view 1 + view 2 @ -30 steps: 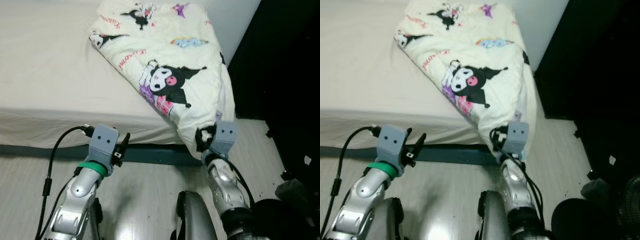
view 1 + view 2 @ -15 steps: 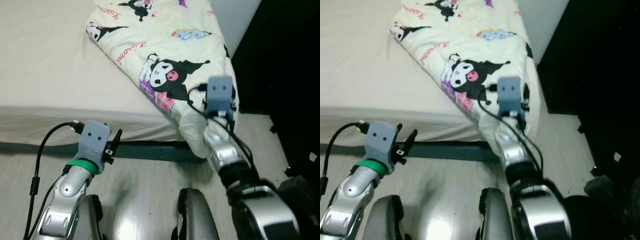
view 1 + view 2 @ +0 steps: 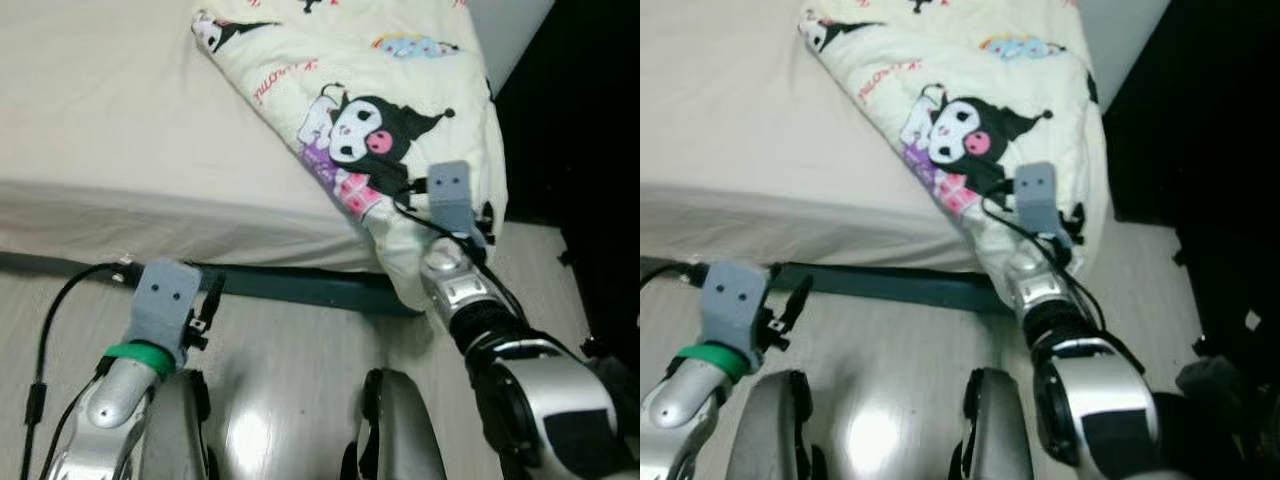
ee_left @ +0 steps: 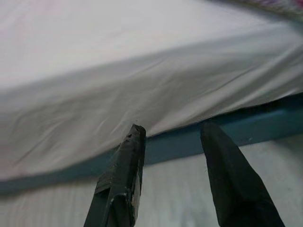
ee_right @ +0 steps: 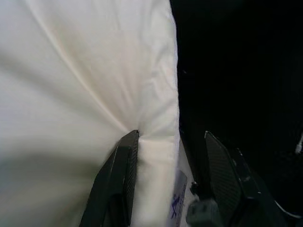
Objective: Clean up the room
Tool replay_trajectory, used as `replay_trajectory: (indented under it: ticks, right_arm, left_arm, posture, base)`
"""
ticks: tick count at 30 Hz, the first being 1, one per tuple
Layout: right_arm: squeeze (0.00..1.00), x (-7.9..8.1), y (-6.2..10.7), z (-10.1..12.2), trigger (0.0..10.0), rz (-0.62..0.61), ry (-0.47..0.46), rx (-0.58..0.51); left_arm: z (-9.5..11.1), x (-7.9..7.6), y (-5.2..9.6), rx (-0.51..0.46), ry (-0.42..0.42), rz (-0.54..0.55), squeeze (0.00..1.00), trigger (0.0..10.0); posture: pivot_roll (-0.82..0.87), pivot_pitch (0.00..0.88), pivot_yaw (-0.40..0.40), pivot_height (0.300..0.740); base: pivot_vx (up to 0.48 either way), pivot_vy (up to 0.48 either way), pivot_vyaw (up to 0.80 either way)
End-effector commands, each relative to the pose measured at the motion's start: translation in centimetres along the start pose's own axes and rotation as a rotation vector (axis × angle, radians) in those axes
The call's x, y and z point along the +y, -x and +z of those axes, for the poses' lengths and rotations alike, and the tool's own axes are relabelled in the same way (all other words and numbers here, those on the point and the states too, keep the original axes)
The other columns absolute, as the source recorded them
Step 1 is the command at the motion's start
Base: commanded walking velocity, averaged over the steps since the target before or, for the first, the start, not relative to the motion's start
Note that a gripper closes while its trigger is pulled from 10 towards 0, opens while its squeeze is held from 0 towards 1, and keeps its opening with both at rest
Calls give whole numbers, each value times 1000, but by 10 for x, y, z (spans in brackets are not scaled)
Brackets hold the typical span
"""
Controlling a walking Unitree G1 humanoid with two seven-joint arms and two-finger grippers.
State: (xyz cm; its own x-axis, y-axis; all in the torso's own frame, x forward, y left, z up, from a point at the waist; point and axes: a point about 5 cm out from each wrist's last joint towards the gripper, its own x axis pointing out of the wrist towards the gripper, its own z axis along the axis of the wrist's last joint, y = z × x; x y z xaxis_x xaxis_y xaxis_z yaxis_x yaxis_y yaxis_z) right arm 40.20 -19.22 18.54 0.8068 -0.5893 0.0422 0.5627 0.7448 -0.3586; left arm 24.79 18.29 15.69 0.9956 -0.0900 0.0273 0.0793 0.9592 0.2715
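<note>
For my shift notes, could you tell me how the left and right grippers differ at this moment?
The left gripper hangs low over the floor before the bed frame, touching nothing; the right gripper is raised against the printed blanket that droops off the bed corner. The left is empty; the right has a blanket fold between its fingers. Both stand open.
</note>
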Motion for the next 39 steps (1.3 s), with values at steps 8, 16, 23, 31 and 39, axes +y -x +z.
replay_trajectory:
  ticks: [8, 16, 23, 31, 39]
  right_arm:
    - [0, 59, 35, -4, 10000, 593, -200, 88]
    - [0, 105, 87, 12, 10000, 1186, -372, 30]
    - [0, 109, 113, 14, 10000, 1573, -482, -71]
    - [0, 80, 190, -97, 10000, 2177, 1, -57]
    - [0, 61, 196, -120, 10000, 2136, 160, -138]
  left_arm:
    - [2, 2, 0, 15, 0, 13, 0, 10000]
    - [7, 0, -13, -7, 9, -6, 0, 10000]
    - [10, -4, -22, -25, 16, -17, 0, 10000]
    - [11, -4, -30, -37, 24, -19, 0, 10000]
    - [10, -4, -35, -42, 26, -21, 0, 10000]
  posture:
    - [238, 296, -44, 515]
    - [201, 256, -35, 515]
    - [171, 223, -33, 515]
    - [132, 203, -29, 515]
    - [115, 196, -29, 515]
  base:
    - [0, 0, 0]
    - [0, 0, 0]
    - [0, 0, 0]
    - [0, 0, 0]
    - [0, 0, 0]
